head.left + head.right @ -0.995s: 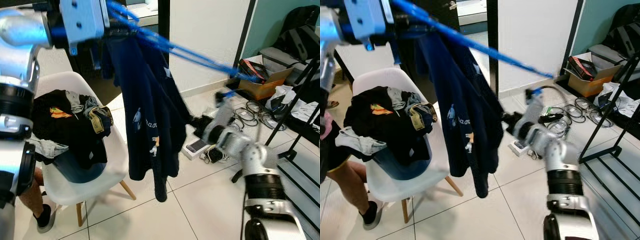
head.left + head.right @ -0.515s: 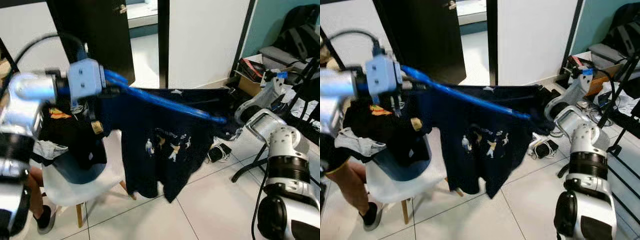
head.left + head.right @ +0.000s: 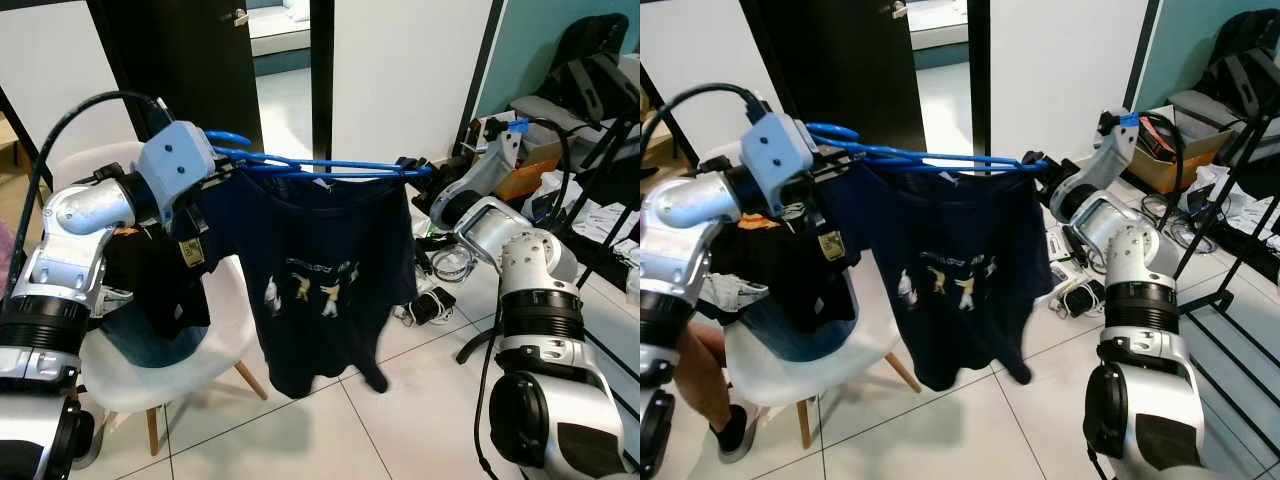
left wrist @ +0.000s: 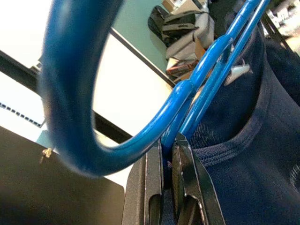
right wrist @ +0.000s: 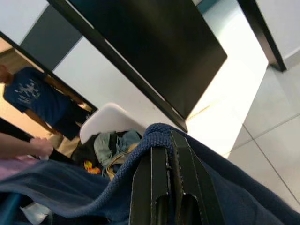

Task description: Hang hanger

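The blue hanger [image 3: 300, 163] hangs level above the white chair [image 3: 215, 350], navy shirt [image 3: 320, 290] draped on it; left gripper [image 4: 168, 154] pinches its neck, right gripper [image 5: 164, 150] pinches the collar; keep it level, hook free

Silver jointed arms with black bands, pale blue-grey wrist blocks, black cables, black-fingered tools.
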### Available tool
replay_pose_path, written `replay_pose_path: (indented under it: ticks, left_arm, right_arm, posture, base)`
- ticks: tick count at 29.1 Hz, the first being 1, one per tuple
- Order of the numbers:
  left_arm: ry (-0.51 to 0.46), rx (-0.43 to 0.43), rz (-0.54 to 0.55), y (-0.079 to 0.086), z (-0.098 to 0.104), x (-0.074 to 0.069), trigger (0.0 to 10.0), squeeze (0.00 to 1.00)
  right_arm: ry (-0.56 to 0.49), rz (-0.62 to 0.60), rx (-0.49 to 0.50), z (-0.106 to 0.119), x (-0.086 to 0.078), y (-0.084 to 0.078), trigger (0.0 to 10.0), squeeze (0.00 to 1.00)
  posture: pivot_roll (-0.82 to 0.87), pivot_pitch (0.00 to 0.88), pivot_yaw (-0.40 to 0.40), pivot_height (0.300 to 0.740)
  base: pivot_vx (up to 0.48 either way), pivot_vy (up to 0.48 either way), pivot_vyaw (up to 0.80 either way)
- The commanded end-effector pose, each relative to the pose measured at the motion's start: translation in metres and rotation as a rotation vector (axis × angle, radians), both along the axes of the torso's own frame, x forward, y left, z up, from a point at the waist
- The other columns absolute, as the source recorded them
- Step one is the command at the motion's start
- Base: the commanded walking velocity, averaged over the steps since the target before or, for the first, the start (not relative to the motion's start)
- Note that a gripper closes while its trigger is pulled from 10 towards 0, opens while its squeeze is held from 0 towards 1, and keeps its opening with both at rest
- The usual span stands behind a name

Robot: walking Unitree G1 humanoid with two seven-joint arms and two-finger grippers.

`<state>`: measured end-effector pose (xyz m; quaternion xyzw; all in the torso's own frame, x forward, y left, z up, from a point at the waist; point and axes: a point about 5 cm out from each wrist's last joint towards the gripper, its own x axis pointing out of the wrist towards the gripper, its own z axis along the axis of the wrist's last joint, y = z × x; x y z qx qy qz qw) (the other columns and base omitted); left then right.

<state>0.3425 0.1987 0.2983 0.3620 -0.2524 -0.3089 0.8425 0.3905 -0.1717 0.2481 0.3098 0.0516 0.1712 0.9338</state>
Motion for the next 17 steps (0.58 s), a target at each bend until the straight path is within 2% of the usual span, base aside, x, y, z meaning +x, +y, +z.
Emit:
replay_pose_path:
  ticks: [1,7,17]
  left_arm:
    - [-0.017,-0.002,0.018,0.007,0.005,-0.004,10.0,0.0]
    - [0.028,0.096,0.052,0.017,-0.004,-0.009,10.0,0.0]
    - [0.057,0.145,0.131,0.021,-0.013,-0.006,10.0,0.0]
  right_arm:
    - [0.002,0.009,-0.009,0.001,0.0,0.001,0.0,0.0]
    - [-0.01,-0.034,0.001,0.006,0.001,-0.01,0.0,0.0]
    - [-0.079,-0.039,0.014,0.027,-0.001,-0.014,0.0,0.0]
  posture:
    - [0.0,0.036,-0.009,0.74]
    - [0.0,0.041,-0.009,0.74]
    - [0.0,0.045,0.0,0.74]
  base:
    - [0.0,0.0,0.0]
    - [0.0,0.0,0.0]
    - [0.0,0.0,0.0]
